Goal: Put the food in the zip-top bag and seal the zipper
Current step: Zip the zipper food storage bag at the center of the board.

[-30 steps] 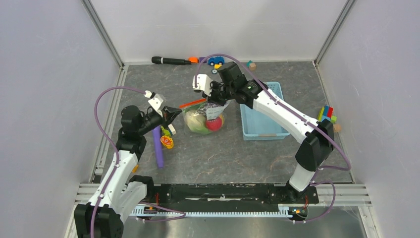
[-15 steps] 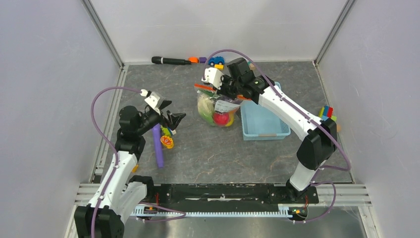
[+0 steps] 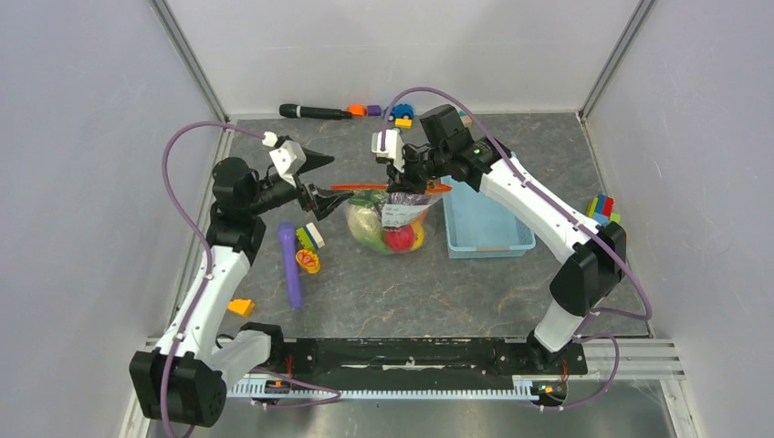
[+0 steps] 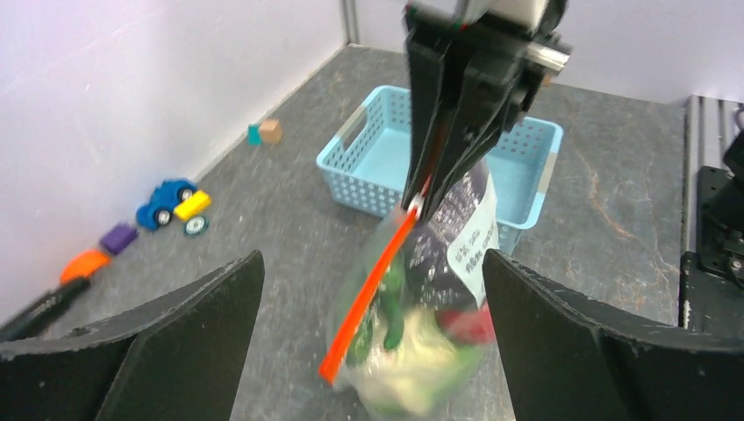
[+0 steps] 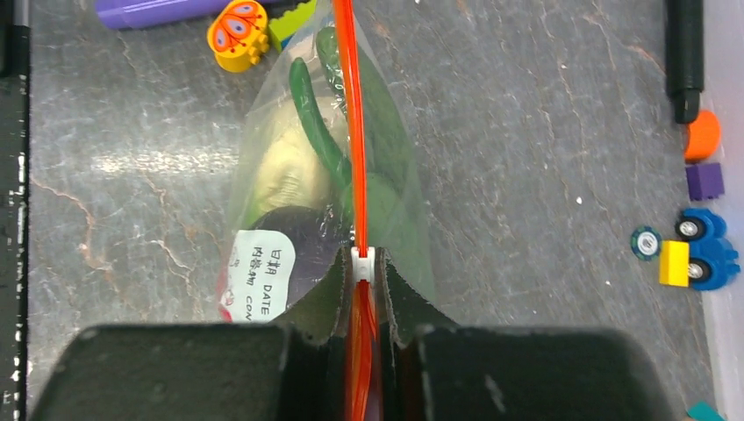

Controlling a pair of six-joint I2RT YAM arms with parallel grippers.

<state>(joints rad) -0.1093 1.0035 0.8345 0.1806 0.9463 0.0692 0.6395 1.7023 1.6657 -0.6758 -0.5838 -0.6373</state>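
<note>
The clear zip-top bag (image 3: 388, 219) hangs under my right gripper (image 3: 402, 178), which is shut on the orange-red zipper (image 3: 360, 188) at its white slider (image 5: 362, 263). Food fills the bag: a pale green cabbage (image 5: 281, 167), a green cucumber (image 5: 309, 118), a dark eggplant and a red piece (image 3: 397, 237). I cannot tell whether the bag's bottom touches the table. My left gripper (image 3: 321, 179) is open wide, just left of the zipper's free end (image 4: 332, 367). In the left wrist view the bag (image 4: 412, 351) lies between and beyond its fingers (image 4: 202, 324), untouched.
A light blue basket (image 3: 488, 248) stands right of the bag. A long purple stick (image 3: 290, 265) and small orange-yellow and green toys (image 3: 308, 255) lie to its left. A black stick (image 3: 315, 111), a toy car (image 3: 400, 111) and blocks (image 3: 601, 210) line the far and right edges.
My left gripper has opened and risen toward the zipper's free end. My right gripper swung the bag toward the basket, then back left, still holding the zipper.
</note>
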